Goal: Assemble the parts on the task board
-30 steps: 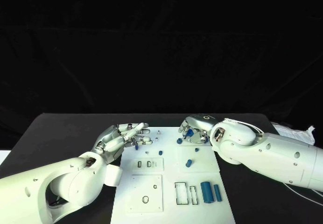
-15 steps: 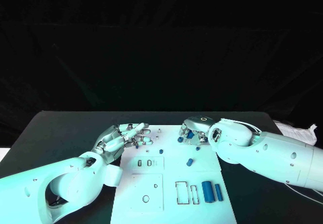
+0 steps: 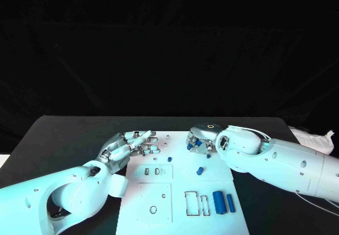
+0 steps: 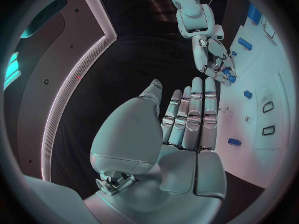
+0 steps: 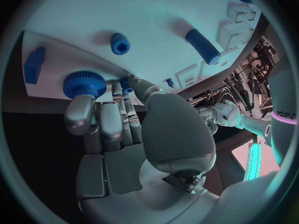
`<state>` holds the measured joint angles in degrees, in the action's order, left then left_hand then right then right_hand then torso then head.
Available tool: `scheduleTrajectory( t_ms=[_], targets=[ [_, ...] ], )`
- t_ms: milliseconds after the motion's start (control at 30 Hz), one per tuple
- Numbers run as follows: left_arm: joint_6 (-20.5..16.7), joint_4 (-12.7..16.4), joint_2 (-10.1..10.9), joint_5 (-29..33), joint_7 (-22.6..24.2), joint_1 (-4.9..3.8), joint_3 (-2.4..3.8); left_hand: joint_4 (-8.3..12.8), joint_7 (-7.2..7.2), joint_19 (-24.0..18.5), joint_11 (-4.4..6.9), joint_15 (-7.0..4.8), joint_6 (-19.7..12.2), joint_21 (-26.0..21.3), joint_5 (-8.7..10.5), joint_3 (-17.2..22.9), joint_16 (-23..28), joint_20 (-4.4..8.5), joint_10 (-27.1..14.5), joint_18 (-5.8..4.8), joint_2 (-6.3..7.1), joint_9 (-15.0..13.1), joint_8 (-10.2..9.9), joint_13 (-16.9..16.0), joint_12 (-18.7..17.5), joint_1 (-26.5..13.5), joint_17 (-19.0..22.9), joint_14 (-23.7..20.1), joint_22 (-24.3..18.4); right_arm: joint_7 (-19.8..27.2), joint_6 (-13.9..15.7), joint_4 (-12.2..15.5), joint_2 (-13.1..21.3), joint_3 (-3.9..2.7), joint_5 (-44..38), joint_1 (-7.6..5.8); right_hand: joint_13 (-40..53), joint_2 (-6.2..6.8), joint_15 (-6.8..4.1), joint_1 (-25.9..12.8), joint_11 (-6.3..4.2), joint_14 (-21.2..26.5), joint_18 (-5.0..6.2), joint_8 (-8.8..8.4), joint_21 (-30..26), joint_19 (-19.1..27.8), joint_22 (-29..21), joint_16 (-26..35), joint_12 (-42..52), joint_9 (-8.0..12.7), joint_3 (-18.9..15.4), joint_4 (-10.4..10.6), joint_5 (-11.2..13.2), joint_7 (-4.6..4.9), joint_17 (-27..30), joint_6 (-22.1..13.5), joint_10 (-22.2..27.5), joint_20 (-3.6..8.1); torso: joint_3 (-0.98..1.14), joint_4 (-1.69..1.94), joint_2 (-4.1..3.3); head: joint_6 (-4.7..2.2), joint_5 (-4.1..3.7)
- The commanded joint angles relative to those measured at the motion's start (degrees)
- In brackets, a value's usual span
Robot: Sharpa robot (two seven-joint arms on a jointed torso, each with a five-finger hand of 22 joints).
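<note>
Two silver hands are hovering at the far end of the white task board (image 3: 180, 196), which is lying in the middle of the black table (image 3: 63, 137). The left hand (image 3: 134, 144) is reaching in over the board's far left corner with its fingers (image 4: 193, 114) stretched out nearly straight and side by side, holding nothing. The right hand (image 3: 200, 139) is curling down over the board's far right part; its fingers (image 5: 102, 122) are bending toward a blue gear (image 5: 84, 84) standing at the board's edge, and one fingertip is lying right against the gear's rim, though a firm grip cannot be made out. A small blue peg (image 5: 119, 44) is standing just beyond the gear, and a blue cylinder (image 5: 202, 46) is lying farther along the board. In the head view, a small blue piece (image 3: 169, 158) is sitting near the board's middle, another short blue piece (image 3: 199, 171) is lying slightly nearer, and two long blue bars (image 3: 223, 202) are resting side by side at the near right, just beside the rectangular slots (image 3: 192, 203).
</note>
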<state>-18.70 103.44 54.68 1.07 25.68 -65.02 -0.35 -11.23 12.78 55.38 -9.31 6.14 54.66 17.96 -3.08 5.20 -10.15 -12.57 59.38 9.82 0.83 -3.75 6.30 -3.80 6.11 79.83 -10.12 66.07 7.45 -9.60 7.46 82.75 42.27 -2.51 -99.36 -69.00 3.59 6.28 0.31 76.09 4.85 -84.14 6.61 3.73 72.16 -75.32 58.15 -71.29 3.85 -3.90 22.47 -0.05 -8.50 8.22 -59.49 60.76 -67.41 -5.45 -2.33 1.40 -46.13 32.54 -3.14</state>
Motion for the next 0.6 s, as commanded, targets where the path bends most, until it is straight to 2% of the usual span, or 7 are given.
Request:
scheduleTrajectory(
  t_ms=[33,300,400,500,600],
  targets=[
    [1.1,0.1,0.0,0.2,0.0,-0.08,0.05,0.2,0.42,0.2,-0.49,0.39,0.0,-0.2,0.00,-0.1,0.2,-0.12,0.1,0.62,-0.41,0.1,-0.2,0.1,-0.2,-0.2,0.0,0.0,0.0,0.0,-0.6,0.1,-0.2,0.04,-0.9,0.05,0.0,0.17,-0.04,0.1,-0.01,-2.5,-0.80,0.06,0.5,-0.4,0.4,-0.5,-0.1,-0.1,0.0,0.5,0.4,-0.06,-0.4,0.4,-0.4,-0.03,-0.06,0.04,-0.21,-0.04,-0.01],
    [1.3,0.0,-0.1,0.2,-0.2,-0.08,0.05,0.2,0.43,0.2,-0.50,0.40,0.0,-0.2,0.00,-0.1,0.3,-0.13,0.1,0.62,-0.42,0.0,-0.2,0.1,-0.2,-0.1,-0.1,0.0,-0.1,0.0,-0.4,0.2,-0.3,0.05,-0.9,0.05,0.1,-0.01,-0.10,0.0,-0.10,-2.6,-1.10,0.18,1.9,-1.0,2.4,-2.0,0.0,-0.1,0.0,1.1,0.4,-0.07,-2.0,0.9,-1.1,-0.03,-0.11,0.10,-0.38,-0.03,-0.07],
    [1.3,-0.1,-0.1,0.2,-0.3,-0.08,0.05,0.2,0.43,0.2,-0.50,0.40,0.0,-0.3,0.00,-0.1,0.3,-0.13,0.1,0.62,-0.42,0.0,-0.2,0.1,-0.2,-0.1,-0.1,0.0,-0.1,0.2,-0.1,0.3,-0.3,0.05,-0.6,0.05,0.2,-0.36,-0.33,0.2,-0.39,-2.6,-1.32,0.51,2.9,-1.6,3.9,-2.8,0.2,-0.3,0.2,1.4,0.3,-0.34,-2.9,1.8,-2.0,0.07,-0.10,0.14,-0.46,-0.12,-0.11],
    [1.3,-0.1,-0.2,0.2,-0.4,-0.08,0.05,0.3,0.44,0.2,-0.51,0.41,0.0,-0.3,0.00,-0.1,0.3,-0.14,0.1,0.62,-0.43,0.0,-0.3,0.0,-0.3,-0.1,-0.1,0.0,-0.1,0.4,1.2,0.4,-0.3,0.05,-0.2,0.05,0.4,-1.39,-0.82,1.0,-0.96,-2.6,-1.64,1.14,4.2,-2.4,5.9,-3.6,0.6,-0.8,0.8,1.4,0.2,-0.87,-3.7,3.5,-3.7,0.38,-0.12,0.18,-0.53,-0.22,-0.10],
    [1.2,-0.1,-0.2,0.2,-0.4,-0.08,0.05,0.3,0.45,0.2,-0.52,0.41,0.0,-0.3,0.00,-0.1,0.3,-0.14,0.1,0.63,-0.43,0.0,-0.3,0.0,-0.3,-0.1,-0.1,0.0,-0.1,0.3,3.7,0.6,-0.4,0.05,0.0,0.05,0.6,-2.98,-1.28,2.0,-1.49,-2.6,-1.85,1.68,5.1,-2.9,7.3,-4.2,0.8,-1.3,1.9,1.4,1.1,-1.33,-4.2,5.0,-5.3,0.75,-0.15,0.19,-0.60,-0.31,-0.08]
  ],
)
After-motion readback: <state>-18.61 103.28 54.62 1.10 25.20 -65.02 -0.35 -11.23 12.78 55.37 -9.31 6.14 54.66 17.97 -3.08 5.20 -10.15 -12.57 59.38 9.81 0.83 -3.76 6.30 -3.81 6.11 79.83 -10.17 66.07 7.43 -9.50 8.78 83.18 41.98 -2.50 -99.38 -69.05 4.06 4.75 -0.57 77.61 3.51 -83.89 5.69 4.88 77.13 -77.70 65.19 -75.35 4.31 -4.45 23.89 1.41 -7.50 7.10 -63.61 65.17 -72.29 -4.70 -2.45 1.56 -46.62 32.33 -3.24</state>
